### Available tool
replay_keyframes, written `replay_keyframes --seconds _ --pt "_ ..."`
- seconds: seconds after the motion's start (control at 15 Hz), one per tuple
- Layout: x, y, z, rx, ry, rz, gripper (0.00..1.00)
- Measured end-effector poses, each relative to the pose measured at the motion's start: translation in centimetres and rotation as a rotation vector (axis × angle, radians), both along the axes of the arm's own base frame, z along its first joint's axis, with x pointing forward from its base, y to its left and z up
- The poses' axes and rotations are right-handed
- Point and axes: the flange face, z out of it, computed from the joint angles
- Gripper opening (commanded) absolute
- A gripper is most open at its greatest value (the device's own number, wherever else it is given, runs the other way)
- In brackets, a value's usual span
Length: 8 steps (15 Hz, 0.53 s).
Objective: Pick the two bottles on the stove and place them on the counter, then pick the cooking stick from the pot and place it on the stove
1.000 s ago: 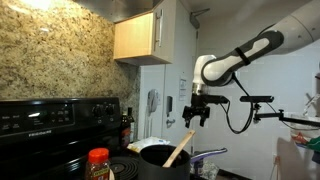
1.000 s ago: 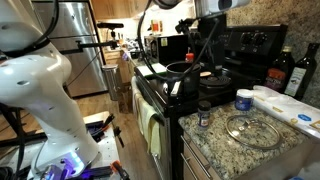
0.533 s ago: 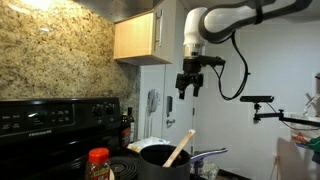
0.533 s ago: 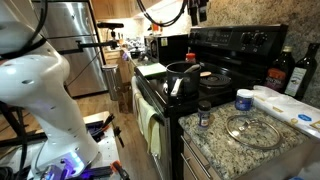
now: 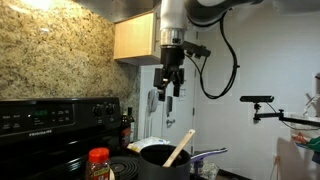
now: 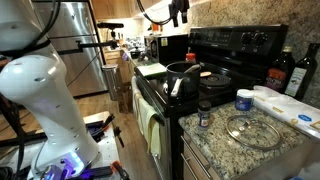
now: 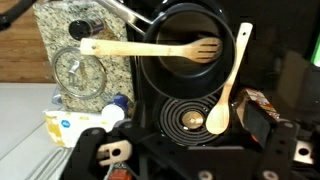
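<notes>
- The gripper [image 5: 171,90] hung high above the stove [image 5: 50,118], up at the level of the wooden wall cabinet [image 5: 135,38], well clear of everything below.
- Its fingers pointed down and stood apart with nothing between them. In the wrist view the finger parts sat wide at the bottom edge, again with an empty gap.
- In an exterior view the gripper [image 6: 178,12] showed only at the very top of the picture, left of the stove's back panel.
- The dark pot [image 5: 155,156] sat on the stove, and the cooking stick [image 5: 180,148] leaned up out of it, narrower end uppermost.
- From the wrist I saw a wooden slotted spatula [image 7: 150,47] lying across the pot [image 7: 190,72], its handle reaching out over the granite counter [image 7: 55,30].
- A wooden spoon [image 7: 228,85] lay just beside the pot, its bowl over a coil burner [image 7: 190,120]. I could not tell which of the two was the stick seen from the side.
- A red-capped bottle [image 5: 98,162] stood in the foreground, just beside a coil burner at the stove's edge.
- On the counter next to the stove there were a small dark-capped bottle [image 6: 204,114], a glass lid [image 6: 245,129] and a white-capped blue jar [image 6: 243,100].
- Two dark tall bottles [image 6: 283,70] stood against the granite wall behind them.
</notes>
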Motion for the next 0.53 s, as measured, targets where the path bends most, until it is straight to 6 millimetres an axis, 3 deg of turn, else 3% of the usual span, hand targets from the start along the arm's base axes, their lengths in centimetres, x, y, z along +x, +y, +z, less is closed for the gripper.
replay_keyframes --seconds 0.53 --pt "8.5 5.4 -8.2 0.079 -0.039 0.090 1.00"
